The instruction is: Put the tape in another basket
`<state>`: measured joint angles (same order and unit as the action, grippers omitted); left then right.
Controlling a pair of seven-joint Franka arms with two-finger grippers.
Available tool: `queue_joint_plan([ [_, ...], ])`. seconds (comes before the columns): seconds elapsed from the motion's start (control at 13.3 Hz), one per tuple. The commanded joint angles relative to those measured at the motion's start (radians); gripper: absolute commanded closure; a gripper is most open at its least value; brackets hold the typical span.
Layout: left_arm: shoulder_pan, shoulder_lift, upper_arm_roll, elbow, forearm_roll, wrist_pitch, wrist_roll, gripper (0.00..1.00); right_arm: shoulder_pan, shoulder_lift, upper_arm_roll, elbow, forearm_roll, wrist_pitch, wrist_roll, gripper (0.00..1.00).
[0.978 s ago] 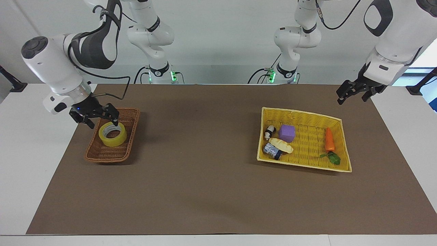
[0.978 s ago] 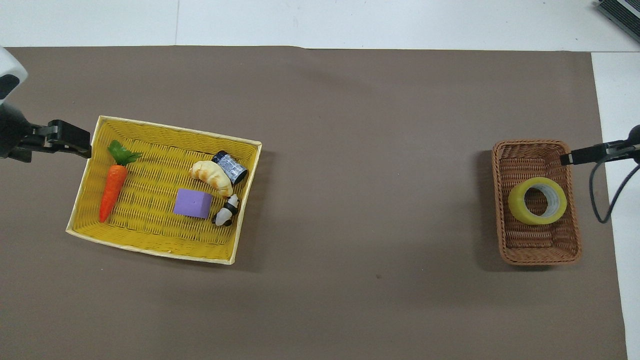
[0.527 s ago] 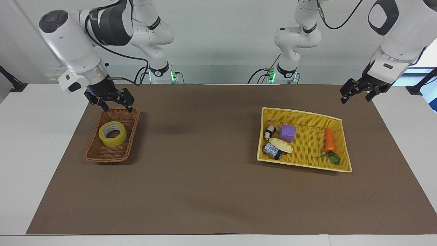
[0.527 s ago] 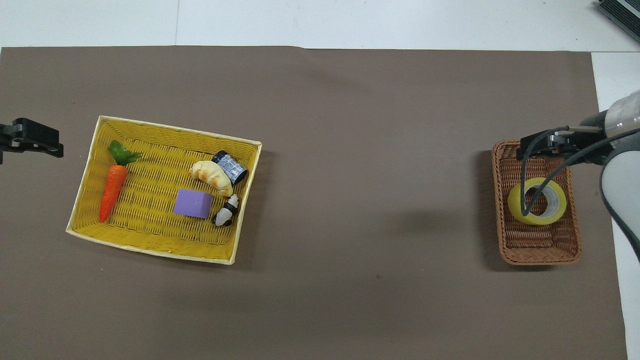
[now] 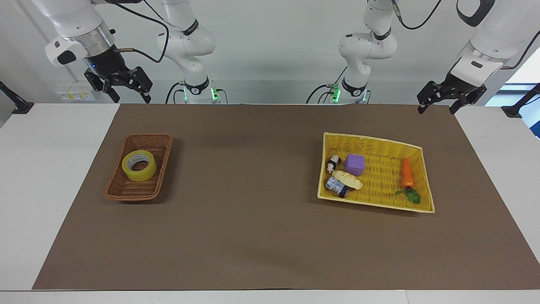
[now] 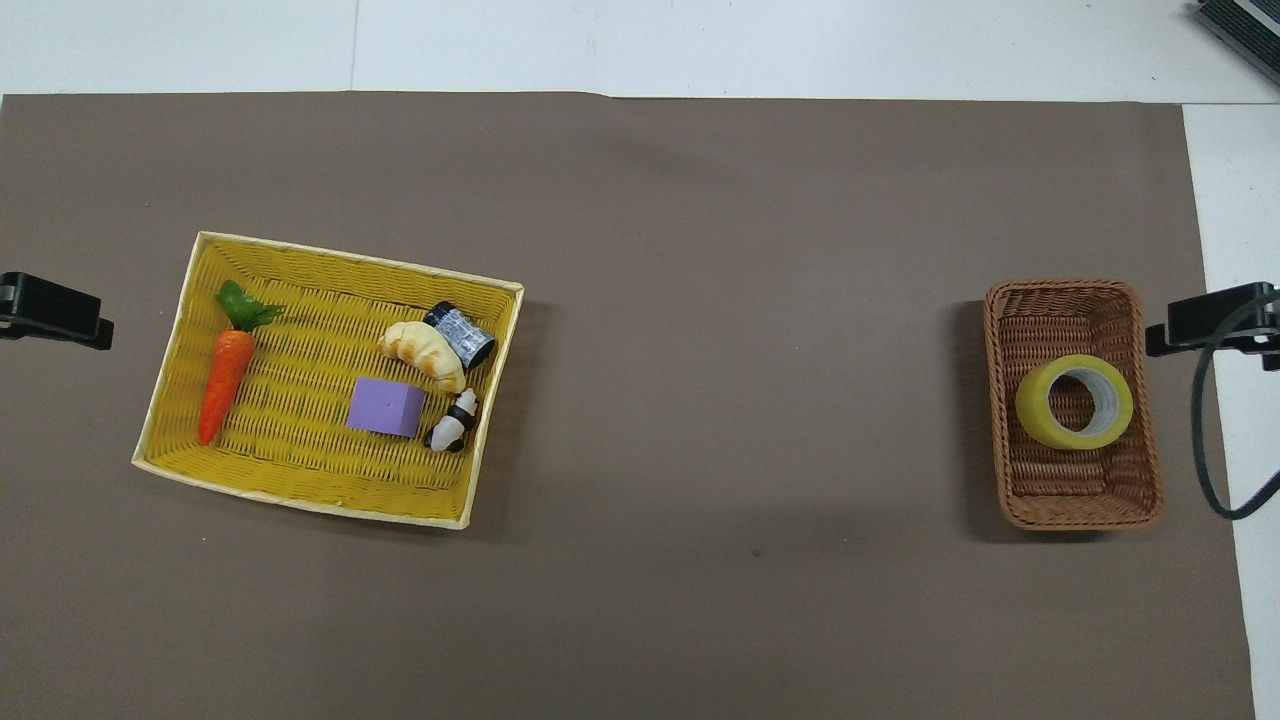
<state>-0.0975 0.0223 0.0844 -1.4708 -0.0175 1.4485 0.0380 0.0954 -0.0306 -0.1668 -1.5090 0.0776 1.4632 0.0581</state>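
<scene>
The yellow tape roll (image 5: 139,165) lies flat in the small brown wicker basket (image 5: 126,195) toward the right arm's end of the table. It also shows in the overhead view (image 6: 1075,400), inside that basket (image 6: 1060,290). My right gripper (image 5: 131,99) is open and empty, raised high over the table's edge at the robots' end, clear of the basket; its tip shows in the overhead view (image 6: 1205,322). My left gripper (image 5: 436,109) is open and empty, raised over the mat's corner near the yellow basket; its tip also shows in the overhead view (image 6: 55,310).
The larger yellow woven basket (image 5: 373,139) sits toward the left arm's end and holds a purple cube (image 5: 354,164), a carrot (image 5: 406,173), a croissant (image 5: 346,179), a small can (image 5: 336,186) and a panda figure (image 5: 333,162). A brown mat (image 5: 253,219) covers the table.
My right gripper has risen from over the brown basket and drawn back toward the robots. The tape stays in the basket. My left gripper has risen slightly.
</scene>
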Motion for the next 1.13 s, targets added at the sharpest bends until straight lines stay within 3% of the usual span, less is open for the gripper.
queue_joint_plan([
  [0.0,0.009,-0.009,0.008,0.0,-0.012,-0.019,0.01,0.0,-0.007,-0.017,0.009,-0.02,-0.073,0.011,-0.018,0.0],
  [0.15,0.006,-0.009,0.006,0.0,-0.012,-0.019,0.01,0.0,-0.008,-0.018,0.013,0.015,-0.121,-0.006,-0.06,0.0],
  [0.3,0.005,-0.009,0.008,0.0,-0.012,-0.019,0.01,0.0,-0.008,-0.018,0.015,0.065,-0.122,-0.096,-0.06,0.0],
  [1.05,0.006,-0.009,0.006,0.0,-0.012,-0.019,0.01,0.0,0.017,-0.077,0.023,0.0,-0.122,-0.063,-0.08,0.0],
])
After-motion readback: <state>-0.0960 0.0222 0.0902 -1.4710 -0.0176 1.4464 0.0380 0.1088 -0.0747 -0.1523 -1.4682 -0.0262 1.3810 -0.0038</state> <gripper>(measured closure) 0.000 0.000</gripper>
